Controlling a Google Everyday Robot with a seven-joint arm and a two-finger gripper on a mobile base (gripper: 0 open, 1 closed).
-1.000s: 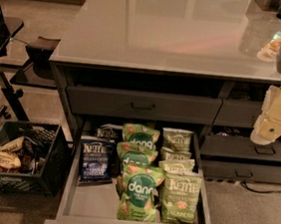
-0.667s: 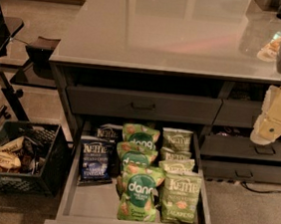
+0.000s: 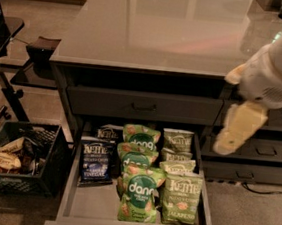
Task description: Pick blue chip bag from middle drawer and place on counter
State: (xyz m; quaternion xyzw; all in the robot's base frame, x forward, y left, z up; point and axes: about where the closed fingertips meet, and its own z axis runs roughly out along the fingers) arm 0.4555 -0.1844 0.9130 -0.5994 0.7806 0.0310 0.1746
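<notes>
The blue chip bag (image 3: pixel 96 160) lies flat at the left side of the open middle drawer (image 3: pixel 89 205), its white "Kettle" lettering facing up. A second dark bag (image 3: pixel 109 132) lies just behind it. Green dang bags (image 3: pixel 138 192) and green Kettle bags (image 3: pixel 182 198) fill the middle and right of the drawer. My gripper (image 3: pixel 235 125), pale yellow on a white arm, hangs in the air to the right of the drawer, above its right edge and well apart from the blue bag. It holds nothing that I can see. The glossy grey counter (image 3: pixel 155 25) spans the top.
A shallower closed drawer with a dark handle (image 3: pixel 144 106) sits above the open one. Closed drawers (image 3: pixel 265 149) stand to the right, behind my arm. A dark green crate (image 3: pixel 19 158) with snack packets stands on the floor at left, beside a black stand (image 3: pixel 9 78).
My arm and gripper have moved left and a little down, toward the right edge of the open drawer. The bags have not moved.
</notes>
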